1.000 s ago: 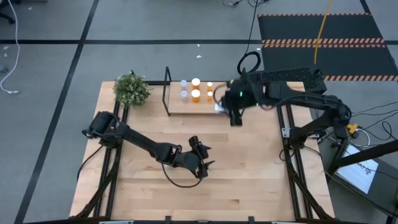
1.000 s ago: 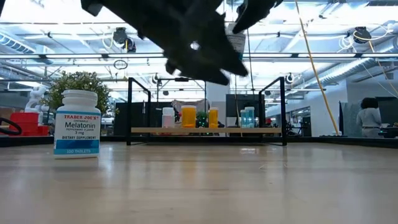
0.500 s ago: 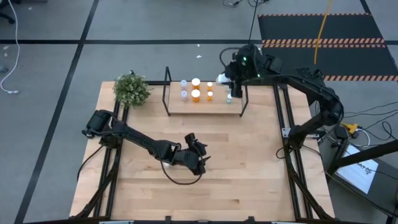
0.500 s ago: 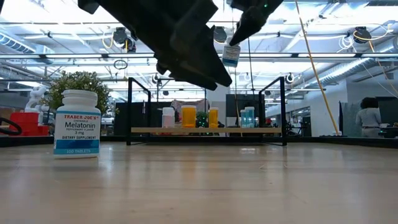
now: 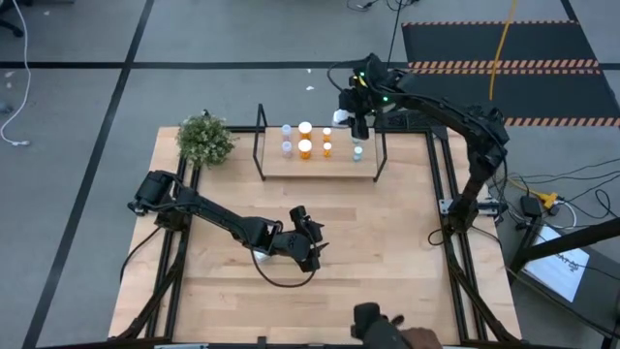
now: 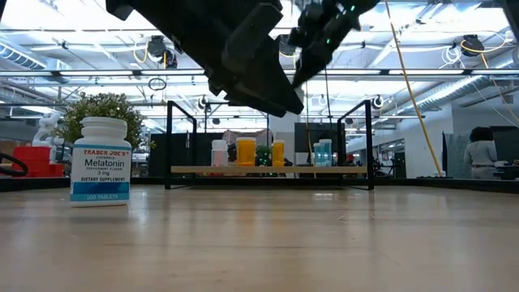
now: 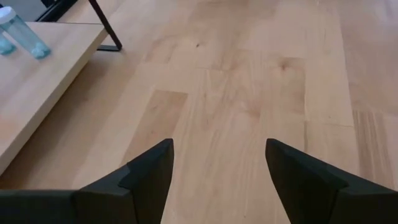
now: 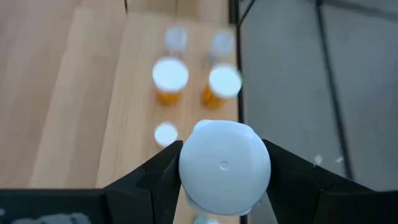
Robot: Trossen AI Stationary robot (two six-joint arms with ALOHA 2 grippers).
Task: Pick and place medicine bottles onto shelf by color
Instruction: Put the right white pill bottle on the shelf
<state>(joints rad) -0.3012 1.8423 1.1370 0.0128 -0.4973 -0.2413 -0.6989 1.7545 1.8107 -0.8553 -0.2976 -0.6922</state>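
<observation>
Pale wood bench (image 5: 387, 252) fills the high view, grey floor around it. Right claw (image 5: 356, 109) hangs over the shelf's (image 5: 334, 165) 3 o'clock end, clenched on a white-capped bottle (image 8: 224, 167); the right wrist view looks down at a slant onto the cap, so the bottle's long axis is tilted, cap toward the camera, base toward the board. Directly beneath and slightly toward 9 o'clock stand two orange bottles (image 8: 170, 81) and a small white cap, with two pale bottles blurred beyond. The coming move looks like a straight descent; the open spot seems to lie right under the claw. Left claw (image 5: 308, 242) waits at bench centre, released and empty, fingers (image 7: 149, 174) spread over bare wood.
</observation>
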